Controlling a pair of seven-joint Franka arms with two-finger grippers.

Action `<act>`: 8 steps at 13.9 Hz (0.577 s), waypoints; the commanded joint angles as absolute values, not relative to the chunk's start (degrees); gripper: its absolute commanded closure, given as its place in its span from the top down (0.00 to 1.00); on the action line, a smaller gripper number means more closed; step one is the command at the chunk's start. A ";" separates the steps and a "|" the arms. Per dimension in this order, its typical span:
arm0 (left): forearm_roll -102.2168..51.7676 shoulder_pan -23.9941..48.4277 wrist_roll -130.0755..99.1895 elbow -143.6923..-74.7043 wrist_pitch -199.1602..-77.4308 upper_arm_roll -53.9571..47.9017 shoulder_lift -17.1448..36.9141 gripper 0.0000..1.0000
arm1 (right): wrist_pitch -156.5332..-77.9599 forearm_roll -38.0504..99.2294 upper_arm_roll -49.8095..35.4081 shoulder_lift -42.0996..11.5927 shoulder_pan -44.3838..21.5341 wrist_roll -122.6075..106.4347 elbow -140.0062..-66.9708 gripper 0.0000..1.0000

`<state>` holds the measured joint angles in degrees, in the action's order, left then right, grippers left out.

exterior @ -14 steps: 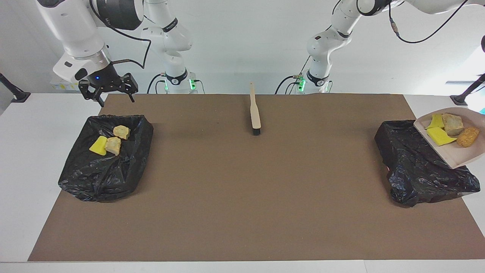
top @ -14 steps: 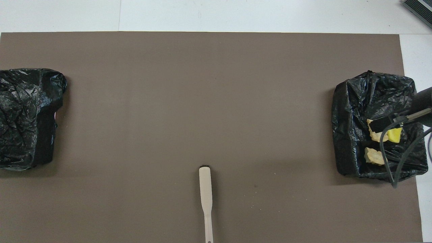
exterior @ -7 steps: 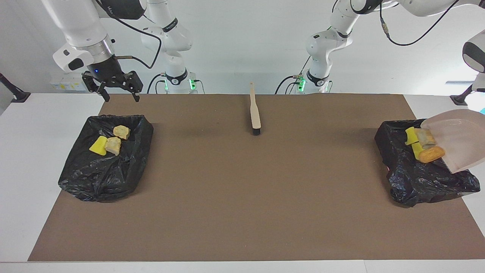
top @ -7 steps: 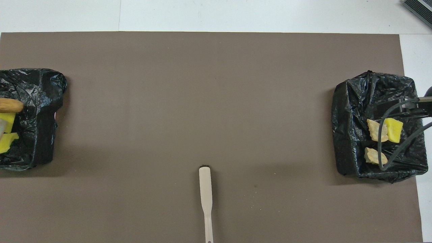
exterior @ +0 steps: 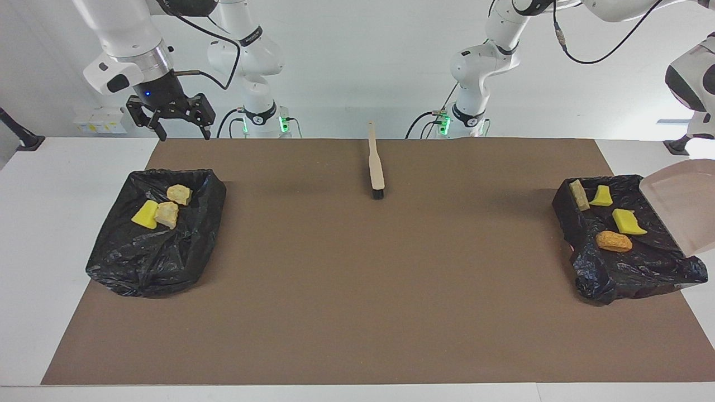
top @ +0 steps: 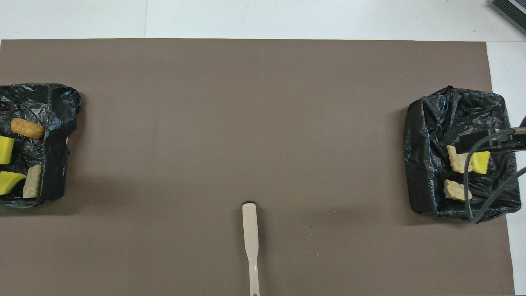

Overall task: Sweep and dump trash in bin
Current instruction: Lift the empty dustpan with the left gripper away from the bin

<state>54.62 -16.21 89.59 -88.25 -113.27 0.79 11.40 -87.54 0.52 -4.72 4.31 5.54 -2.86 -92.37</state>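
Note:
Several trash scraps lie in the black-bagged bin (exterior: 631,268) at the left arm's end: a tan piece (exterior: 578,195), two yellow sponge pieces (exterior: 627,221) and an orange lump (exterior: 613,241); the lump also shows in the overhead view (top: 27,128). The beige dustpan (exterior: 684,209) hangs tilted and empty over that bin. The left gripper is out of view. Three more scraps (exterior: 167,214) lie in the other bin (exterior: 145,262). My right gripper (exterior: 181,132) is open and empty, up in the air over that bin's end of the mat.
The beige hand brush (exterior: 376,164) lies on the brown mat (exterior: 357,290) midway between the arms' bases, bristles pointing away from the robots; it also shows in the overhead view (top: 250,242). The right arm's cable (top: 472,181) hangs over its bin.
The dustpan tipped up and its scraps slid out into the bin at the left arm's end. The right gripper rose a little and drifted toward the table's middle.

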 commanded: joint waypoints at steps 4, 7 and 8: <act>54.59 -15.82 87.45 -90.70 -115.14 1.23 9.40 0.00 | -88.59 -0.09 -5.01 6.15 5.71 -4.22 -94.92 1.00; 50.03 -15.91 88.15 -90.26 -115.75 1.23 9.76 0.00 | -88.68 -0.09 -5.10 5.98 5.71 -3.87 -94.57 1.00; 47.57 -16.00 88.24 -90.09 -116.10 1.23 9.93 0.00 | -88.68 -0.09 -5.10 5.98 5.71 -3.43 -94.57 1.00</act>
